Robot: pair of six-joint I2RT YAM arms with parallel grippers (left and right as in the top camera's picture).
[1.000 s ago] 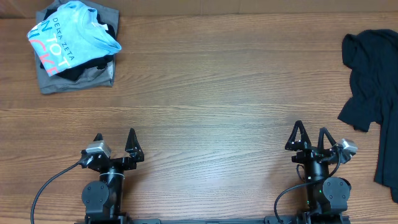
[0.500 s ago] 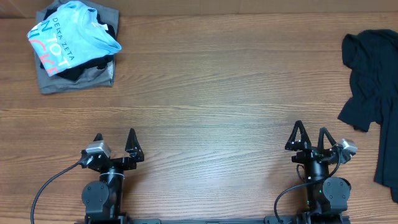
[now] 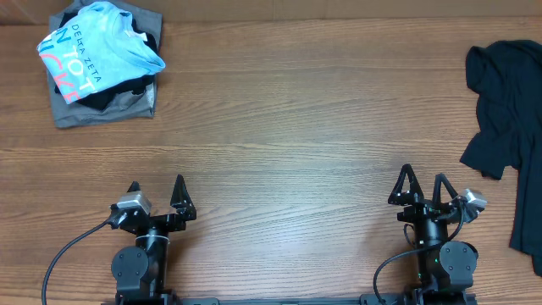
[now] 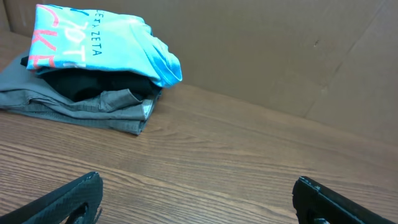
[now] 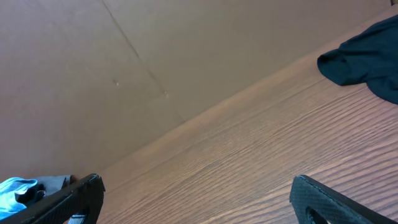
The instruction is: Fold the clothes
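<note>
A light-blue T-shirt (image 3: pixel 95 47) with white and pink-red lettering lies on top of a pile at the far left corner, over a black garment (image 3: pixel 106 96) and a grey garment (image 3: pixel 76 110). The pile also shows in the left wrist view (image 4: pixel 93 46). A crumpled black garment (image 3: pixel 511 119) lies at the right edge; a corner of it shows in the right wrist view (image 5: pixel 367 56). My left gripper (image 3: pixel 157 191) is open and empty near the front edge. My right gripper (image 3: pixel 422 182) is open and empty near the front edge, left of the black garment.
A wooden table (image 3: pixel 288 127) carries everything. A brown cardboard wall (image 4: pixel 280 50) stands behind its far edge. Both arm bases sit at the front edge.
</note>
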